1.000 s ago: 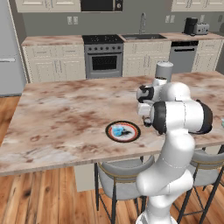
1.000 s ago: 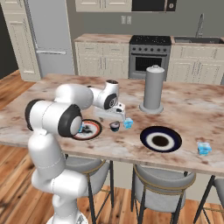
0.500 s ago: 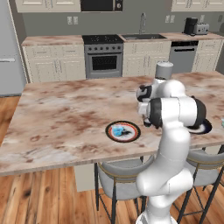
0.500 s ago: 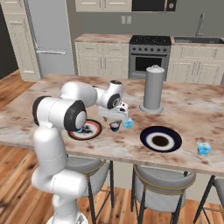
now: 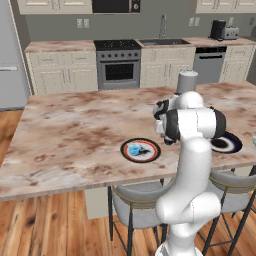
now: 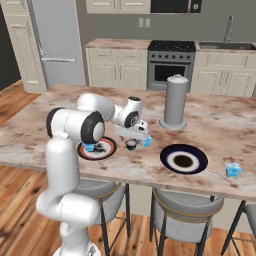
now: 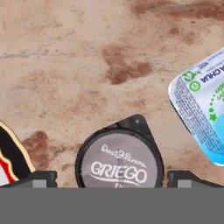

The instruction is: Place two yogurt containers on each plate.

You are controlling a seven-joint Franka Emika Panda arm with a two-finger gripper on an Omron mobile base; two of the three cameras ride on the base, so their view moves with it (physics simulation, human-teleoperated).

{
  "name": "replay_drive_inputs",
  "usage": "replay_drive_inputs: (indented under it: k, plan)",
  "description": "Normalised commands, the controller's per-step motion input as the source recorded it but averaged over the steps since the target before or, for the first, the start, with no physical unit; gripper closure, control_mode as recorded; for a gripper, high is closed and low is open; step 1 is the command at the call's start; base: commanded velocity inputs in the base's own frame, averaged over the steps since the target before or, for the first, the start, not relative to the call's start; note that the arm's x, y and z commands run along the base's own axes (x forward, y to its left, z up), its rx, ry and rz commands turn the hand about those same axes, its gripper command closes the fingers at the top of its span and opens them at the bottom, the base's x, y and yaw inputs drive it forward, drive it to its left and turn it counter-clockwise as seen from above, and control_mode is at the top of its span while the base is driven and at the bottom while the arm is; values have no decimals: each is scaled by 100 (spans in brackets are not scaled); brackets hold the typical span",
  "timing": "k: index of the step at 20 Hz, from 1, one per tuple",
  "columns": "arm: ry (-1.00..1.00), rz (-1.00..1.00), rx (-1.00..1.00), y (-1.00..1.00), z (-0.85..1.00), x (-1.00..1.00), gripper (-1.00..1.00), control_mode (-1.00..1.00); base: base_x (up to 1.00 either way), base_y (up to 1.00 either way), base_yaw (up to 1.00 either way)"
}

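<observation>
Gripper [image 7: 112, 176] hovering wide open over the dark yogurt cup [image 7: 119, 159], nothing held.
Dark cup sitting on the counter [image 6: 220, 125] between the fingertips [image 7: 40, 177]; a blue cup [image 7: 202, 109] lying just beside it. Another blue cup [image 5: 134, 149] resting on the red-rimmed plate [image 5: 140, 150]; the fourth [image 6: 231, 169] sitting beyond the blue-rimmed plate [image 6: 183, 158], near the counter's edge.
</observation>
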Motion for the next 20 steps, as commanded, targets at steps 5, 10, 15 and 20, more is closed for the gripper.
replay_drive_inputs:
  k: [5, 10, 15, 20]
  plan:
    - [0, 0, 0, -21, -18, 6, -100, -100, 0, 0, 0]
    - [0, 0, 0, -8, -12, 0, -100, -100, 0, 0, 0]
    - [0, 0, 0, 0, -19, 2, -100, -100, 0, 0, 0]
    - [0, 0, 0, 0, -15, 7, -100, -100, 0, 0, 0]
